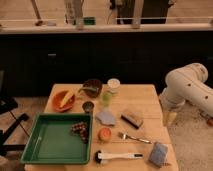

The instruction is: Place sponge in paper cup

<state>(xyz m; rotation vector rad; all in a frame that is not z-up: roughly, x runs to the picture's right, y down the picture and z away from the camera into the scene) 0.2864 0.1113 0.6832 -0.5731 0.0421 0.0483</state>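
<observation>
Bowls sit at the back left of the wooden table point(145, 100): an orange bowl point(56, 103) with something yellow in it, and a dark brown bowl point(97, 83) with a utensil poking out. Beside them stands the white paper cup point(113, 84); I cannot tell what is inside it. A see-through green cup point(106, 97) is just in front of it, and a small dark cup point(88, 106) is near the orange bowl. The green tray point(45, 142) fills the front left and holds a small brown bumpy thing point(79, 129) by its right wall. The sponge point(159, 154) lies flat by the front right corner, close to the edge and well apart from the paper cup. Bare wood shows at the back right. The gripper point(170, 119) hangs beside the table's right edge, spread wide with nothing in it. Count: two bowls, three cups, one tray, one sponge, one fork point(134, 137), one brush point(117, 156), one brown-and-black block point(131, 119), one blue-grey cloth piece point(105, 117).
</observation>
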